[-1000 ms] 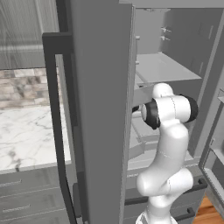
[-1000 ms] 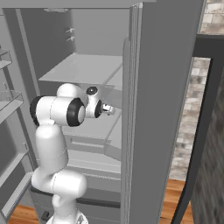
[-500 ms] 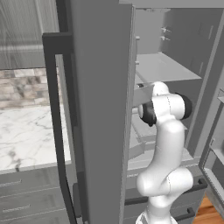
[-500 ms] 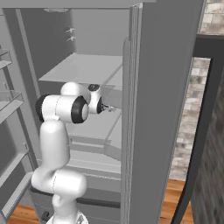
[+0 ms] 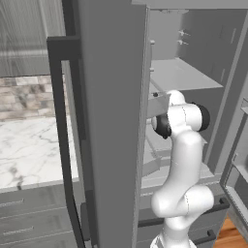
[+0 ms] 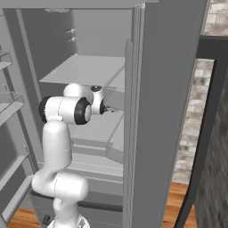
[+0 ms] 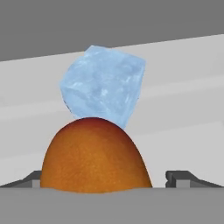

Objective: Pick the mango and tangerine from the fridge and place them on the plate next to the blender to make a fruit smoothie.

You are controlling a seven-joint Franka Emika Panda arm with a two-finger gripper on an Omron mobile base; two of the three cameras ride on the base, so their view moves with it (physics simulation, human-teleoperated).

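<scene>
Fridge (image 6: 169, 111): one unit, standing with its doors swung open; grey shelves and drawers are showing inside, and one long black bar handle (image 5: 60, 131) is running down the door in the left base view.
Shelves: several grey shelves are showing in the compartment; the arm is reaching in over a middle one.
Arm count: one white arm is entering the fridge, its wrist showing plainly in the right base view.
Gripper (image 7: 107, 181): one, with jaws standing wide apart; the two dark fingertips (image 7: 30, 180) are flanking an orange fruit at the bottom of the hand view, with a gap showing only on the right side, so no clamping is taking place.
Orange fruit (image 7: 95, 155): one, rounded and orange-brown, lying on the grey shelf directly between the spread fingertips; mango or tangerine cannot be told from this view.
Pale blue block (image 7: 104, 87): one, translucent and cube-shaped like ice, sitting on the same shelf just behind the fruit, toward the back wall.
Door racks: racks are showing on the inner face of the open door at the left edge of the right base view; contents cannot be told.
Marble counter (image 5: 29, 150): one, lying beyond the door in the left base view.
</scene>
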